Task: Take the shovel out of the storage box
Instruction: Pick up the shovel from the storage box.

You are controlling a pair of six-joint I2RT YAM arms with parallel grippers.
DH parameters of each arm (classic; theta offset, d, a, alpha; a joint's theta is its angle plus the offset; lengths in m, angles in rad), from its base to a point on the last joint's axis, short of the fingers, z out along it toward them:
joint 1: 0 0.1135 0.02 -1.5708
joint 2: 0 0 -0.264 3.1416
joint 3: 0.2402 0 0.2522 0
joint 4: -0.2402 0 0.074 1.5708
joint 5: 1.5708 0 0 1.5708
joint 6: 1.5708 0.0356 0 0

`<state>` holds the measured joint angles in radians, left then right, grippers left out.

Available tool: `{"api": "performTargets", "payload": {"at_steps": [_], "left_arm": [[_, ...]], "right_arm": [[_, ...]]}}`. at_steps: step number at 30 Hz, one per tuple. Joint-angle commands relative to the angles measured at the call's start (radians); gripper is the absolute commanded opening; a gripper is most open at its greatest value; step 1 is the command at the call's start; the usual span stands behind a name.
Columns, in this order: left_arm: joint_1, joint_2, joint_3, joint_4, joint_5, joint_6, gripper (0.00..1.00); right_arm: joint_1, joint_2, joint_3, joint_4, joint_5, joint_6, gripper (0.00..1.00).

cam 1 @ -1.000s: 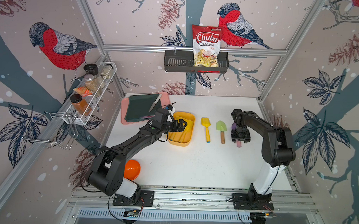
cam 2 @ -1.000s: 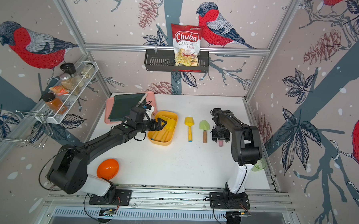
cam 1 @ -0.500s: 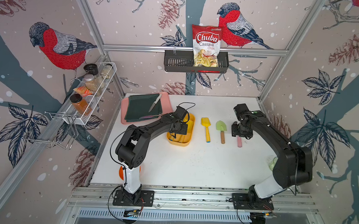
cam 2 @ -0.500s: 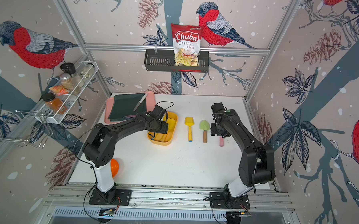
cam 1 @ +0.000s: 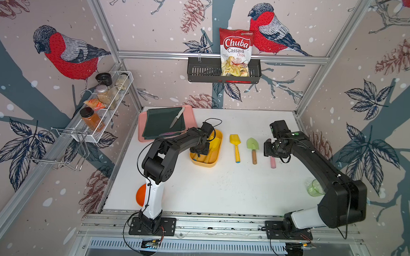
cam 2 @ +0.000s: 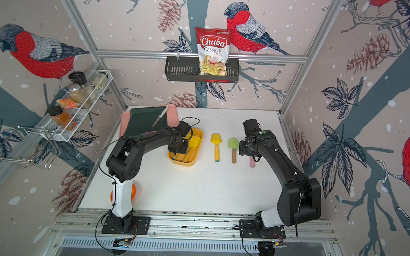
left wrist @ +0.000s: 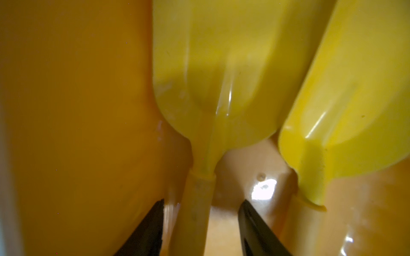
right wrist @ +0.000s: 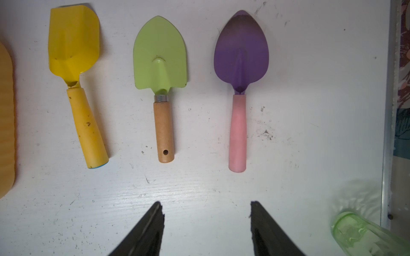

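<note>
The storage box (cam 1: 215, 161) is a shallow yellow-orange tub left of the table's middle, seen in both top views (cam 2: 193, 162). Two yellow shovels lie in it side by side. My left gripper (cam 1: 199, 149) reaches down into the box. In the left wrist view its open jaws (left wrist: 200, 208) straddle the handle (left wrist: 195, 210) of one shovel (left wrist: 213, 66), with a gap showing on each side. The second shovel (left wrist: 346, 99) lies beside it. My right gripper (right wrist: 206, 210) hangs open and empty above the table, over the purple shovel (right wrist: 240, 55).
On the table right of the box lie a yellow shovel (cam 1: 234, 144), a green shovel (cam 1: 253, 146) and the purple, pink-handled one. A green glass (cam 1: 314, 188) lies near the right edge. A pink tray (cam 1: 142, 121) with cloth and knife sits back left. An orange ball (cam 1: 140, 196) is behind my left arm's base.
My left gripper has dropped into the box and its jaws have narrowed around a shovel handle. My right arm's elbow has swung outward while its gripper stayed open over the purple shovel.
</note>
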<state>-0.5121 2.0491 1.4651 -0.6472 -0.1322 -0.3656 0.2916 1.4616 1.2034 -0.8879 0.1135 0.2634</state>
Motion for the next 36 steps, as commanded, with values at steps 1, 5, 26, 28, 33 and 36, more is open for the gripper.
{"api": "performTargets", "payload": {"at_steps": [1, 5, 26, 28, 33, 36], "left_arm": [[0.009, 0.022, 0.026, -0.023, 0.013, 0.027, 0.50], [0.009, 0.045, 0.031, -0.026, 0.038, 0.030, 0.36], [0.014, -0.147, -0.033, 0.039, 0.140, -0.046, 0.03], [0.014, -0.170, -0.041, 0.052, 0.145, -0.049, 0.00], [0.088, -0.330, -0.206, 0.338, 0.445, -0.125, 0.00], [0.141, -0.421, -0.315, 0.571, 0.635, -0.241, 0.00]], "right_arm": [[0.002, -0.001, -0.018, 0.040, -0.032, -0.013, 0.64], [0.001, 0.003, -0.037, 0.062, -0.051, -0.014, 0.64], [0.021, -0.026, -0.012, 0.119, -0.163, -0.006, 0.64], [0.023, -0.041, -0.013, 0.136, -0.201, -0.006, 0.64], [0.032, -0.097, -0.028, 0.242, -0.407, -0.006, 0.65], [0.033, -0.119, -0.044, 0.339, -0.585, 0.003, 0.67]]}}
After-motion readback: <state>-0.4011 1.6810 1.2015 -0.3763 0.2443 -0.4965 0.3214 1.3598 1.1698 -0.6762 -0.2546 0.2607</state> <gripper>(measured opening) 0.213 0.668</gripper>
